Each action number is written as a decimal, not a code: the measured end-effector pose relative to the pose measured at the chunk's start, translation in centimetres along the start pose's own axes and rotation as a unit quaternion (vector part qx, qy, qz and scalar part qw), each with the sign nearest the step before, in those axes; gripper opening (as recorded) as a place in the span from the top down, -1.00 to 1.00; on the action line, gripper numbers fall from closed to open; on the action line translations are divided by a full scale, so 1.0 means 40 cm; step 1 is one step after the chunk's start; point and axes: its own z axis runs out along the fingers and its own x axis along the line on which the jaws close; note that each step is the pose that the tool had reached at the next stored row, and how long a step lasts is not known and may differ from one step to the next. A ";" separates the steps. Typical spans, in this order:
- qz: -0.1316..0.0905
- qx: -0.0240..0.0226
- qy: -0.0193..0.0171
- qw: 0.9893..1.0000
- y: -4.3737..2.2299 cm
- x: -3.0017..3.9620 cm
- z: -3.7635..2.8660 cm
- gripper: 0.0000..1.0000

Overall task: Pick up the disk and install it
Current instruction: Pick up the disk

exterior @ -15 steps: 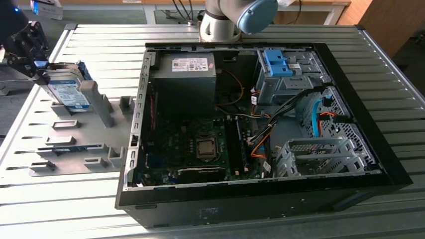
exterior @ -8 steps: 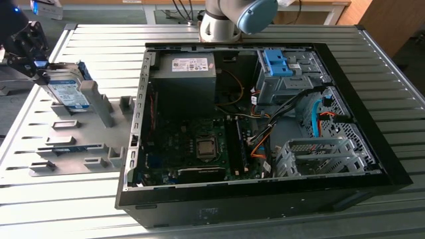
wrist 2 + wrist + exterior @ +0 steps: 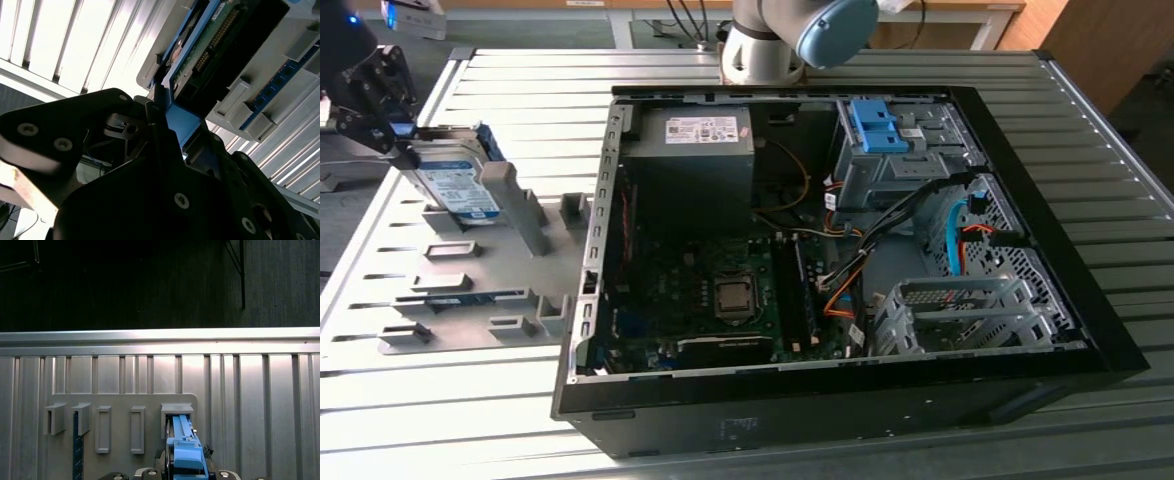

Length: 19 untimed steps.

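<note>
The gripper (image 3: 400,148) hangs at the far end of the exterior view's left side, over a grey rack (image 3: 467,295) that lies on the ribbed metal table (image 3: 440,420). The disk (image 3: 456,185) stands on edge at the far end of that rack, leaning a little, with its white-and-blue label facing the near side. Its lower edge is at the rack's slot, though I cannot tell whether it rests there or is just clear of it.

The jaws are narrow and closed on the disk's upper end. In the second wrist view the blue rail lies between the two dark fingers (image 3: 156,117), one of them pressed flat against it, and the green circuit board side of the disk runs away from the jaws. In the first wrist view the blue rail points from the jaws into a grey slot.

To the exterior view's right, well apart from the disk, sits an open computer case (image 3: 1061,235). A dark box with a white sticker (image 3: 687,175) and a blue bracket (image 3: 878,125) are at its far end.
</note>
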 end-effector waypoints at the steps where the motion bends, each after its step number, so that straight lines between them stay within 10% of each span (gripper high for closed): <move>1: 0.000 0.000 0.000 1.000 0.000 0.000 0.000 0.26; 13: 0.000 0.000 0.000 1.000 0.000 0.000 0.000 0.26; 19: 0.000 0.000 0.000 1.000 0.000 0.000 -0.032 0.26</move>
